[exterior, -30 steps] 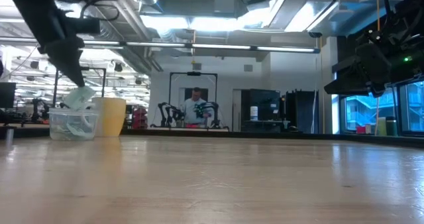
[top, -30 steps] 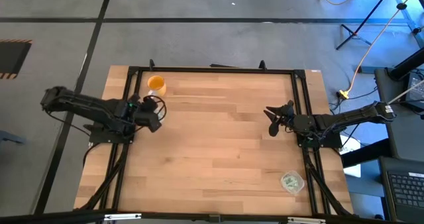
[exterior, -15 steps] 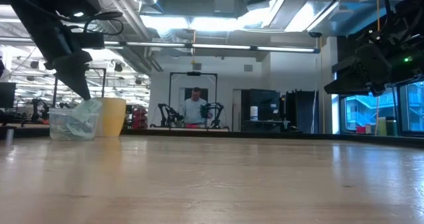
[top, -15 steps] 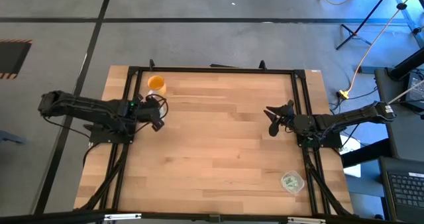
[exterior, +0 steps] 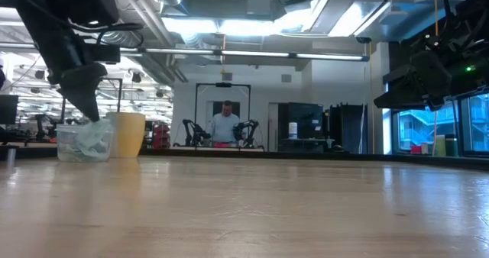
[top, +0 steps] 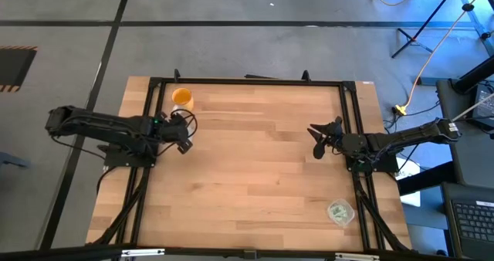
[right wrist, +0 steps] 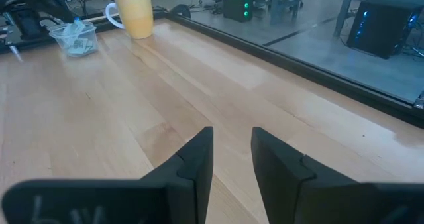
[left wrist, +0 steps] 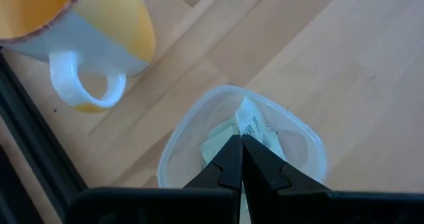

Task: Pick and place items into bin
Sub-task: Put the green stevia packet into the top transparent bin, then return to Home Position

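Packets [left wrist: 246,128]: pale green and white, lying in the clear bin [left wrist: 177,142] at the table's far left, just beside the orange cup [left wrist: 99,25].
Left gripper [left wrist: 240,151]: over the bin, fingers pressed together, tips down among the packets; whether a packet is pinched between them I cannot tell.
Right gripper [right wrist: 232,148]: waiting at the right edge, raised over bare wood, fingers slightly apart with nothing between.
Second container [top: 340,211]: clear, with greenish contents, near right corner of the table [top: 255,176].
Room: a person [exterior: 225,126] stands far behind.
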Motion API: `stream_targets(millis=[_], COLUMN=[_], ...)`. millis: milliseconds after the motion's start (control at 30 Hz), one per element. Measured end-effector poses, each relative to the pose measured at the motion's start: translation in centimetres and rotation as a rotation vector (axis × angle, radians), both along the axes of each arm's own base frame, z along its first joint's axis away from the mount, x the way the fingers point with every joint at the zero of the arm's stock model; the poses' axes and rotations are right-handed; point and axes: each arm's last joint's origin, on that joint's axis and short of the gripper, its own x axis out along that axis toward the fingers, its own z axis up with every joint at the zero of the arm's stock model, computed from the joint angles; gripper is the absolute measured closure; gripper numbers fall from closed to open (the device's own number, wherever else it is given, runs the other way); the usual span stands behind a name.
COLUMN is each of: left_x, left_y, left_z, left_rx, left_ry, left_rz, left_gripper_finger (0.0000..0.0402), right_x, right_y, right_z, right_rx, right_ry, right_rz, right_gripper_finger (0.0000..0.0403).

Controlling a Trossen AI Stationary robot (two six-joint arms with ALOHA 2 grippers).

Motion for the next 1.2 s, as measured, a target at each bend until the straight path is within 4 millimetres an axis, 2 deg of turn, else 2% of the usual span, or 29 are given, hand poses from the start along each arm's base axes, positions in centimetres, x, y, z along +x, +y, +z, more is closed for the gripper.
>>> stream_targets(millis=[567,900,1000,1200], left_x=[0.6,0.5,0.7,1.0], left_y=[0.0,0.0,0.0,0.2], left_z=[-0.9,-0.8,0.2,4.3], left_rx=[-0.029,-0.01,-0.01,0.103], left_ry=[0.044,0.042,0.008,-0.159], left_rz=[0.05,0.059,0.057,0.028], left_gripper_finger=[0.0395,0.0334,0.032,0.0317], right_x=[0.0,0.0,0.0,0.0], right_y=[0.0,0.0,0.0,0.0], right_z=[0.0,0.0,0.0,0.0], right_rx=[0.0,0.0,0.0,-0.004], right_ry=[0.0,0.0,0.0,0.002], right_rz=[0.0,0.0,0.0,0.001], right_gripper_finger=[0.0297,0.0297,0.0297,0.0297])
